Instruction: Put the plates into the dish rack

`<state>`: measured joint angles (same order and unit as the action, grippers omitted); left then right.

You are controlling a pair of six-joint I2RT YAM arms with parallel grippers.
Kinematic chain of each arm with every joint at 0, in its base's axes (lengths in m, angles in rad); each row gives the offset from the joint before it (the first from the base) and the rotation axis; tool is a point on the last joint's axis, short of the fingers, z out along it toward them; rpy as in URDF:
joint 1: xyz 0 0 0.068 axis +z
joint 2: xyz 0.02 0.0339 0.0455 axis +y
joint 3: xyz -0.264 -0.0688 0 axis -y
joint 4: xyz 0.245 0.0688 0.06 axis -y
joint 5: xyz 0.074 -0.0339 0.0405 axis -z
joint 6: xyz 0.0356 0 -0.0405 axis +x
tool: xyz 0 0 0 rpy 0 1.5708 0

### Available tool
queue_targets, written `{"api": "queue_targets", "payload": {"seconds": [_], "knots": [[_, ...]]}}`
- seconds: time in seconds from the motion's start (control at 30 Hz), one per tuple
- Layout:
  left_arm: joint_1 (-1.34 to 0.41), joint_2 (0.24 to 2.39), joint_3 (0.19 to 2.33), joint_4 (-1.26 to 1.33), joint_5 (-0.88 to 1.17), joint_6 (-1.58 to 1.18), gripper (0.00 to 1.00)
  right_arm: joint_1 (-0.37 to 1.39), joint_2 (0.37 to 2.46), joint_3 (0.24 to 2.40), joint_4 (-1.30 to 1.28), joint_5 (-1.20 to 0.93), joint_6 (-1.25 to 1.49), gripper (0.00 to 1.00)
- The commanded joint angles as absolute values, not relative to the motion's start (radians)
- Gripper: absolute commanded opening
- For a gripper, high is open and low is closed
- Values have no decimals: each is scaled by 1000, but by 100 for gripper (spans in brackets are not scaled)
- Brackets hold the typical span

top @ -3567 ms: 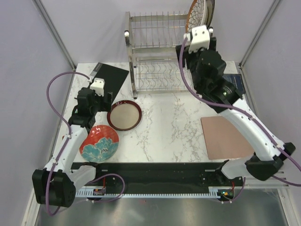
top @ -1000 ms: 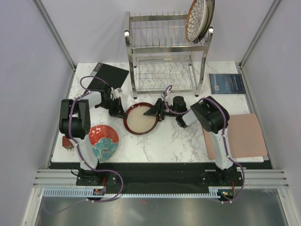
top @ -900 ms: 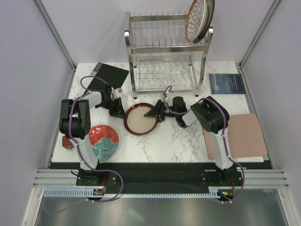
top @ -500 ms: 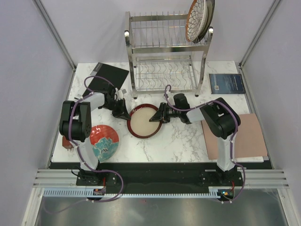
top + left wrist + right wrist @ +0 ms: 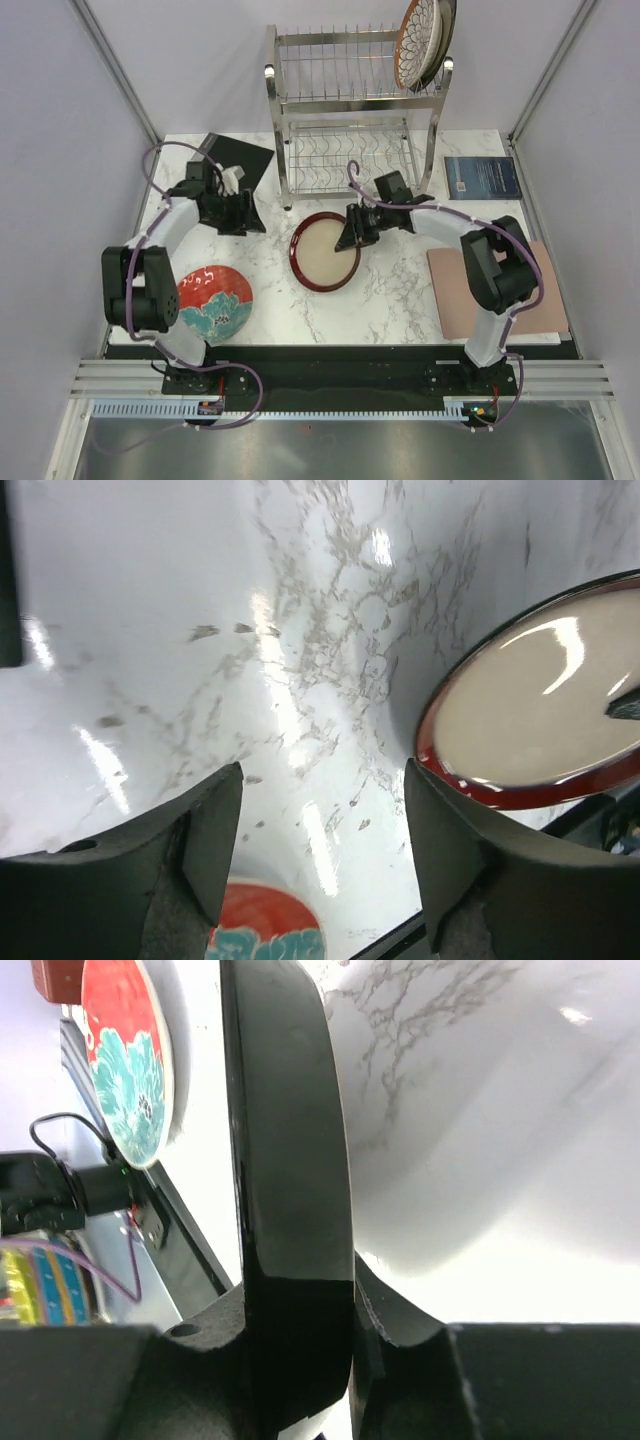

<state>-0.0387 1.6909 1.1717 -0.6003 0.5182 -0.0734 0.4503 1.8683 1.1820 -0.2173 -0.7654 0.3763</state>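
Observation:
The dark-red-rimmed plate [image 5: 322, 255] with a beige centre is tilted over the marble in front of the dish rack [image 5: 345, 100]. My right gripper [image 5: 351, 234] is shut on its right rim; in the right wrist view the plate [image 5: 285, 1150] runs edge-on between the jaws of that gripper [image 5: 345, 1345]. My left gripper [image 5: 246, 213] stands open to the plate's left, apart from it, with only marble between its fingers [image 5: 215, 830]. The red plate with teal flowers [image 5: 212, 300] lies at the front left. Three plates [image 5: 420, 40] stand in the rack's upper tier at the right end.
A black mat [image 5: 238, 160] lies at the back left beside the rack. A blue book [image 5: 482, 178] is at the back right and a pinkish board [image 5: 495, 290] at the right edge, under the right arm.
My left gripper opened, let go of the plate's left rim and drew back to the left. My right gripper closed on the right rim and carried the plate rightward, tilting it.

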Motion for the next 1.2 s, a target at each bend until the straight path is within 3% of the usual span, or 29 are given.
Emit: {"api": "queue_targets", "payload": {"seconds": [0.0, 0.23, 0.3, 0.43, 0.53, 0.63, 0.7, 0.83, 0.97, 1.17], "knots": [[107, 1484, 1192, -624, 443, -38, 73, 396, 1678, 1417, -481, -801, 192, 0], [166, 1387, 1221, -565, 370, -26, 73, 391, 1641, 1972, -707, -793, 121, 0], [167, 1404, 1233, -545, 373, -31, 73, 397, 1654, 2186, -764, -743, 77, 0], [170, 1439, 1273, -520, 376, -63, 73, 413, 1701, 2413, -746, -533, 49, 0], [170, 1471, 1302, -508, 399, -103, 72, 413, 1723, 2468, -611, -373, 77, 0], [169, 1496, 1344, -500, 410, -140, 72, 417, 1686, 2347, -349, -166, 95, 0], [169, 1505, 1353, -494, 410, -156, 72, 442, 1678, 2278, -181, 112, 49, 0], [167, 1505, 1342, -476, 411, -164, 72, 517, 1741, 2284, 45, 449, -63, 0], [163, 1486, 1298, -453, 416, -170, 72, 566, 1833, 2371, 204, 632, -205, 0], [152, 1468, 1220, -410, 422, -178, 72, 574, 1937, 2471, 239, 719, -314, 0]]}}
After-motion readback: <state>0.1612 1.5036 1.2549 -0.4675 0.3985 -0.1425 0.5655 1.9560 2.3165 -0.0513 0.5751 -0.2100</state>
